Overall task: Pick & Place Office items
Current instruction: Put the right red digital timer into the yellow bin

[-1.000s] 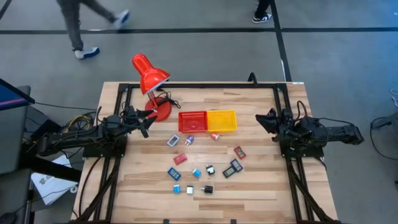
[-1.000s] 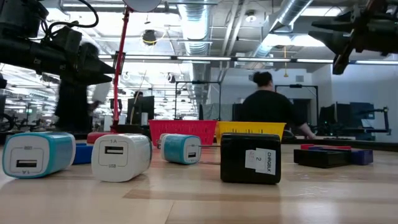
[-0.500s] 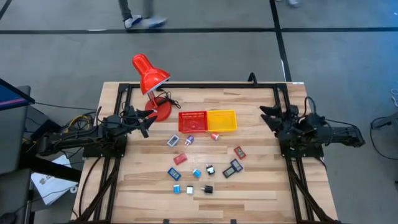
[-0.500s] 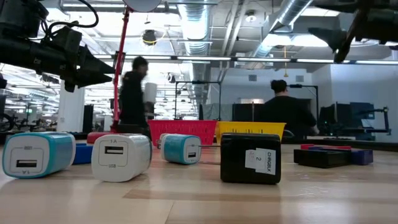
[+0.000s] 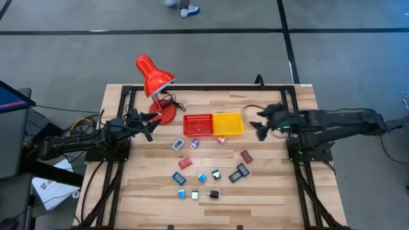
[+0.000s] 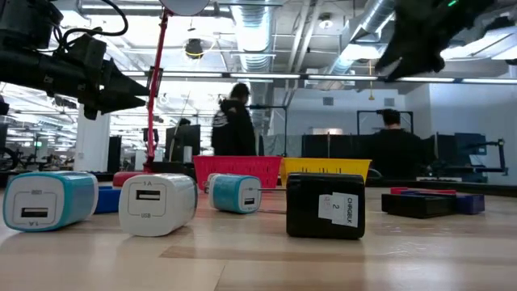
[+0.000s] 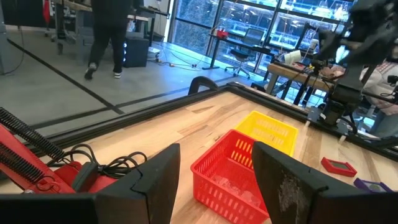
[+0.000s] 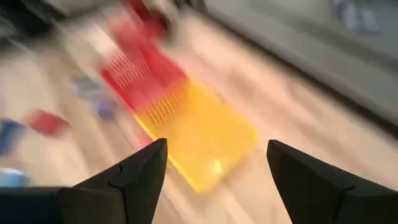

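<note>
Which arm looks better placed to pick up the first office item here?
Right, probably. The right end effector is open, extended beside the yellow basket, near the red item. The left end effector waits open by the lamp base.

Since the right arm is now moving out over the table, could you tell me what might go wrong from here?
The right gripper, jaws open, hangs right beside the yellow basket; descending carelessly, it could knock it. The office items lie small and close together, so the jaws may nudge neighbours while picking one. The left gripper waits near the lamp cord.
</note>
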You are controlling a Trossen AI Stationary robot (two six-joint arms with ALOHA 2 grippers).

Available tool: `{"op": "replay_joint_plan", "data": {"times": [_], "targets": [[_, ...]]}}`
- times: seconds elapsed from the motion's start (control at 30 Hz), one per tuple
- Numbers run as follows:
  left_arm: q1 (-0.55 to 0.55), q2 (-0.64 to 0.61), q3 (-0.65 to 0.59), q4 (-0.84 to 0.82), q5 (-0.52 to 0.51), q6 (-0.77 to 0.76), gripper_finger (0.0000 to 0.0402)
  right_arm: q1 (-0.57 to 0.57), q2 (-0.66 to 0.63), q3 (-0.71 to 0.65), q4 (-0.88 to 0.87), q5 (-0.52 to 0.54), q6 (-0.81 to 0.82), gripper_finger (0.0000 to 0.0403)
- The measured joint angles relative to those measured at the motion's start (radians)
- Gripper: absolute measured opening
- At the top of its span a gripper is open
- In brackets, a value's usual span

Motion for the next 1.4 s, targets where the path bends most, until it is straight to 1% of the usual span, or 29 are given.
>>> {"op": "replay_joint_plan", "data": {"times": [0.1, 0.17, 0.23, 0.37, 0.53, 0.63, 0.7, 0.8, 0.9, 1.17, 1.4], "targets": [[0.000, 0.000, 0.000, 0.000, 0.000, 0.000, 0.0195, -0.001, 0.180, 0.091, -0.192, -0.027, 0.177, 0.0270], [0.000, 0.000, 0.000, 0.000, 0.000, 0.000, 0.0195, 0.005, 0.283, 0.132, -0.282, -0.075, 0.275, 0.0270], [0.000, 0.000, 0.000, 0.000, 0.000, 0.000, 0.0195, 0.022, 0.375, 0.152, -0.326, -0.134, 0.340, 0.0270], [0.000, 0.000, 0.000, 0.000, 0.000, 0.000, 0.0195, 0.081, 0.505, 0.160, -0.281, -0.231, 0.374, 0.0270], [0.000, 0.000, 0.000, -0.001, 0.000, 0.000, 0.0195, 0.148, 0.616, 0.160, -0.177, -0.282, 0.396, 0.0270], [0.000, 0.000, 0.000, -0.001, 0.000, 0.000, 0.0195, 0.167, 0.668, 0.160, -0.153, -0.290, 0.401, 0.0270], [0.000, 0.000, 0.000, -0.001, 0.000, 0.000, 0.0195, 0.170, 0.702, 0.160, -0.154, -0.302, 0.442, 0.0270], [0.000, 0.000, 0.000, -0.001, 0.000, 0.000, 0.0195, 0.165, 0.741, 0.160, -0.154, -0.346, 0.509, 0.0270], [0.000, 0.000, 0.000, -0.001, 0.000, 0.000, 0.0195, 0.167, 0.776, 0.160, -0.137, -0.385, 0.503, 0.0270], [0.000, 0.000, 0.000, -0.001, 0.000, 0.000, 0.0195, 0.191, 0.800, 0.160, -0.034, -0.400, 0.506, 0.0270], [0.000, 0.010, 0.000, -0.003, 0.000, 0.000, 0.0195, 0.188, 0.815, 0.162, -0.039, -0.390, 0.524, 0.0270]]}}
